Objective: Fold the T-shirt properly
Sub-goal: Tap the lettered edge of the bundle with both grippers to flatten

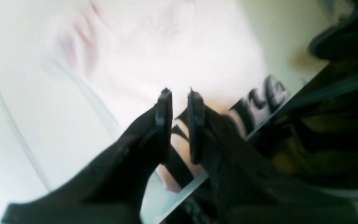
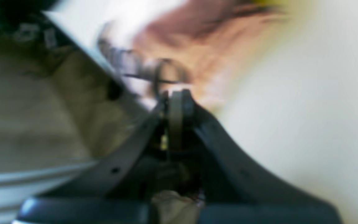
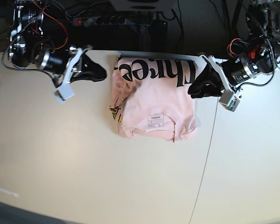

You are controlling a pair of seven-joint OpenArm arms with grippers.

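- Pink T-shirt lying folded into a rough square near the far edge of the pale counter, in the middle between the two arms.
- Big black letters across the far end of the shirt, close to the counter's back edge.
- Small white neck label print on top, toward the near end.
- A bit of yellow and black graphic poking out at the shirt's edge on the base view's left.
- Near edge of the shirt a little bumpy and wrinkled.
- Left gripper on the base view's right, just beside the shirt's side edge, well above the counter.
- In the left wrist view, left gripper with jaws spread a little, a narrow gap between them, nothing clearly held; pale shirt cloth and black letters just past the tips.
- Right gripper on the base view's left, near the shirt's far corner but apart from it.
- In the right wrist view, right gripper with jaws pressed together, nothing seen between them; picture very blurry, pink cloth showing beyond the tips.
- Thin seam line running across the counter on the base view's right.
- Black power strip and cables behind the counter's far edge.
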